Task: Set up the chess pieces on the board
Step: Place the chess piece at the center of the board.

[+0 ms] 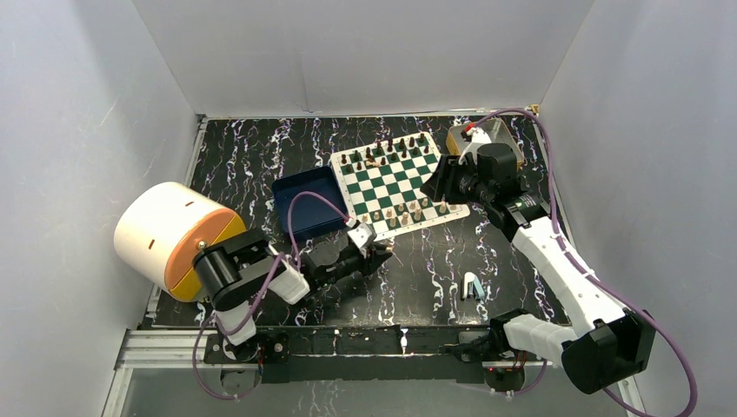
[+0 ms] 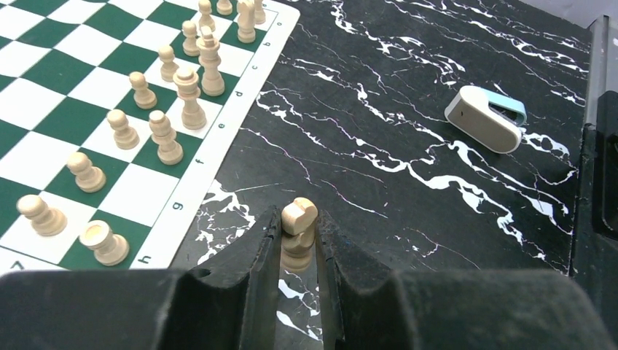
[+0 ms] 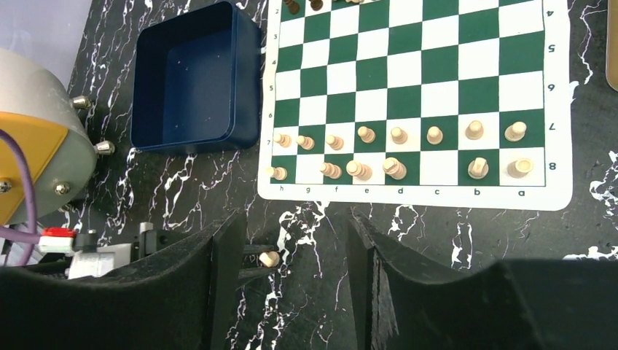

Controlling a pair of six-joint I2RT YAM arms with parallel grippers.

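Note:
The green and white board [image 1: 458, 211] lies at the back middle of the table, seen too in the left wrist view [image 2: 218, 138] and the right wrist view [image 3: 415, 198]. Cream chess pieces [image 1: 408, 210] [image 3: 397, 135] fill its two near rows, except squares g and c of the outermost row. Dark pieces [image 1: 387, 148] stand on the far side. My left gripper [image 1: 382, 254] [image 2: 299, 222] is shut on a cream knight [image 2: 299, 214] [image 3: 269, 258], just off the board's near corner, low over the table. My right gripper [image 1: 439, 178] [image 3: 295, 219] hangs open and holds nothing, above the board's near right edge.
A blue tray [image 1: 308, 201] [image 3: 193, 80] sits left of the board, a yellow-rimmed tin [image 1: 487, 139] at its far right. A white and orange drum [image 1: 174, 239] stands at the left. A small white and teal object [image 1: 471, 287] [image 2: 487, 117] lies near the front.

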